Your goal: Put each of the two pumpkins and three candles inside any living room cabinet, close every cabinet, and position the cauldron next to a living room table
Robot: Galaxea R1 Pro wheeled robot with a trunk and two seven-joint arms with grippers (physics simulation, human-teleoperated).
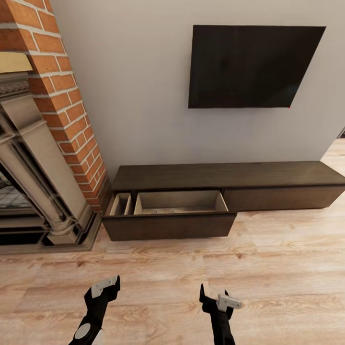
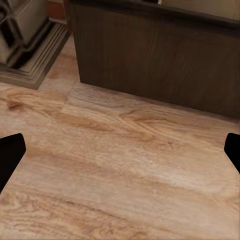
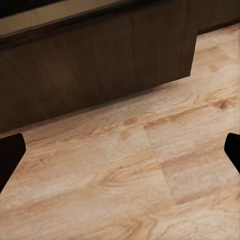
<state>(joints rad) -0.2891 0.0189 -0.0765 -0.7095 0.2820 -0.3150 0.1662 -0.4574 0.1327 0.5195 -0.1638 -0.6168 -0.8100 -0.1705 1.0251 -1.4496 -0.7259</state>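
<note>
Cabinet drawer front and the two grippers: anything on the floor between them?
No. In the head view, only bare wooden floor lies between the cabinet drawer front and the left gripper and right gripper.

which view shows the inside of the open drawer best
The head view. It looks down into the pulled-out drawer of the cabinet, showing its pale interior and a narrow side compartment. The left wrist view shows mainly the dark drawer front; the right wrist view shows the front and a pale strip above it.
</note>
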